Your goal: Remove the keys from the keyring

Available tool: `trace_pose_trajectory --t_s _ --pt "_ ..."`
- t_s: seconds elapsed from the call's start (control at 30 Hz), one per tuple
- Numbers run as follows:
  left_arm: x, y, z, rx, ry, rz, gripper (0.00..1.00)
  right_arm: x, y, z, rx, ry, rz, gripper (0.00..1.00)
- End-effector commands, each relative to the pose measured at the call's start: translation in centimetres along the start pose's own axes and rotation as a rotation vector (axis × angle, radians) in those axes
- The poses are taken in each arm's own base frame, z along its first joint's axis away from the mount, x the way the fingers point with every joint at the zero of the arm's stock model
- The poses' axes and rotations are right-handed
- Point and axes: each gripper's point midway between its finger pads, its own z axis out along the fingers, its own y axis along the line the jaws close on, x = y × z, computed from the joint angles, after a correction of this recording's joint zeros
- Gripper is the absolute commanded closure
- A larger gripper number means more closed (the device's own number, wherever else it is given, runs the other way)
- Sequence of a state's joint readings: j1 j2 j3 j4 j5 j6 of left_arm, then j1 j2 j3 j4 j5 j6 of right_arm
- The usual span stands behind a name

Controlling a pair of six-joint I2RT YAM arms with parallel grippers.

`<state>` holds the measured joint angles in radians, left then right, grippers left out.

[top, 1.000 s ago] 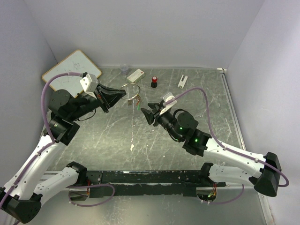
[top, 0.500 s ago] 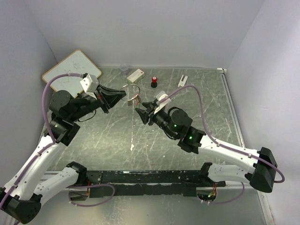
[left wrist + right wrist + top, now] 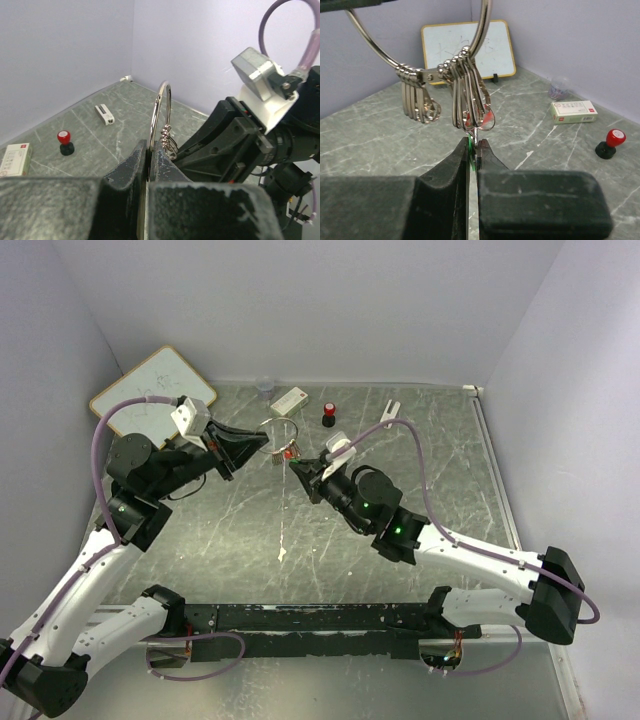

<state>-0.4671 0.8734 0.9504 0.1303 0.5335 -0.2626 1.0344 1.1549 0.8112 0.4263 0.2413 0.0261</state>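
Keyring (image 3: 281, 429) is hanging in the air over the far middle of the table (image 3: 200, 530), clear of the surface. Left gripper (image 3: 151, 152) is pinching its left edge, fingers pressed together on the wire, with the loop rising upright from the fingertips in the left wrist view. Two bunches of small rings (image 3: 415, 97) are riding on the loop side by side. The keys (image 3: 475, 131) are dangling from the right-hand bunch in the right wrist view.

Right gripper (image 3: 474, 147) is coming in from below and is closed tight. A sliver of the green-headed key (image 3: 468, 144) and a thin silver blade are showing between its pads. The red-headed key (image 3: 490, 118) is hanging just beside it, partly behind the rings and outside the grip. From above, the two grippers are sitting close together, left one on the ring, right one just under the bunch.

Further out on the table, a white box (image 3: 288, 398) is lying near the back wall, with a clear cup (image 3: 264, 388) just beyond it. A red-capped cylinder (image 3: 328, 417) is standing to the right of the box. A small white piece (image 3: 389, 413) is lying further right. A whiteboard (image 3: 150, 395) is leaning at the far left corner.
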Motion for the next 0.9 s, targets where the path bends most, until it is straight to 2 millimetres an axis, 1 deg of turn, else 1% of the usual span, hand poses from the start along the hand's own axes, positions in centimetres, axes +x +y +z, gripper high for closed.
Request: trace_pose_trajectory --t_s 0.0,0.2,0.27,0.3,0.37,0.4,0.43,0.47,0.53,0.57,0.6,0.63,0.7,0.77,0.8,0.87 --pt "-1.9 2.0 0.5 -0.101 -0.066 0.061 0.93 -2.5 2.0 -0.4 -0.099 -0.010 0.044 1.00" --pt "-1.6 5.5 0.9 -0.262 -0.063 0.092 0.93 -4.0 4.8 -1.4 -0.206 0.026 0.057 1.00" --pt "-1.6 6.3 0.8 -0.303 -0.063 0.102 0.93 -4.2 5.8 -1.7 -0.244 0.032 0.050 1.00" --pt "-1.7 6.5 0.7 -0.313 -0.069 0.106 0.93 -4.1 6.3 -1.8 -0.266 0.043 0.048 1.00" --pt "-2.2 6.3 0.7 -0.309 -0.097 0.104 0.93 -2.9 7.5 -1.5 -0.313 0.091 0.039 1.00" --pt "-2.5 6.0 0.7 -0.297 -0.112 0.103 0.93 -2.5 8.0 -1.2 -0.329 0.111 0.034 0.93" --pt "-2.8 5.7 0.7 -0.284 -0.126 0.100 0.93 -1.1 8.4 -0.5 -0.334 0.156 0.023 0.84" --pt "-3.0 5.5 0.7 -0.273 -0.136 0.099 0.93 0.3 8.7 -0.2 -0.330 0.207 0.006 0.79" --pt "-3.5 5.1 0.7 -0.259 -0.149 0.099 0.93 2.4 9.1 0.3 -0.306 0.273 -0.035 0.72" --pt "-3.9 4.9 0.6 -0.256 -0.157 0.100 0.93 3.1 9.6 0.3 -0.300 0.292 -0.057 0.64" --pt "-4.2 4.7 0.5 -0.252 -0.166 0.103 0.93 3.4 9.5 0.4 -0.273 0.299 -0.077 0.57" --pt "-4.4 4.5 0.3 -0.247 -0.172 0.105 0.93 3.4 9.2 0.4 -0.237 0.295 -0.096 0.54" --pt "-4.7 4.0 0.0 -0.232 -0.183 0.106 0.93 2.7 8.2 0.2 -0.161 0.264 -0.120 0.54" --pt "-4.8 3.6 -0.3 -0.220 -0.190 0.107 0.93 1.2 6.7 -0.3 -0.089 0.208 -0.120 0.54" --pt "-4.8 3.3 -0.5 -0.214 -0.196 0.107 0.93 0.1 5.8 -0.7 -0.055 0.168 -0.113 0.54" --pt "-4.6 3.0 -0.8 -0.205 -0.202 0.109 0.93 -1.3 4.3 -1.8 -0.004 0.101 -0.102 0.56"
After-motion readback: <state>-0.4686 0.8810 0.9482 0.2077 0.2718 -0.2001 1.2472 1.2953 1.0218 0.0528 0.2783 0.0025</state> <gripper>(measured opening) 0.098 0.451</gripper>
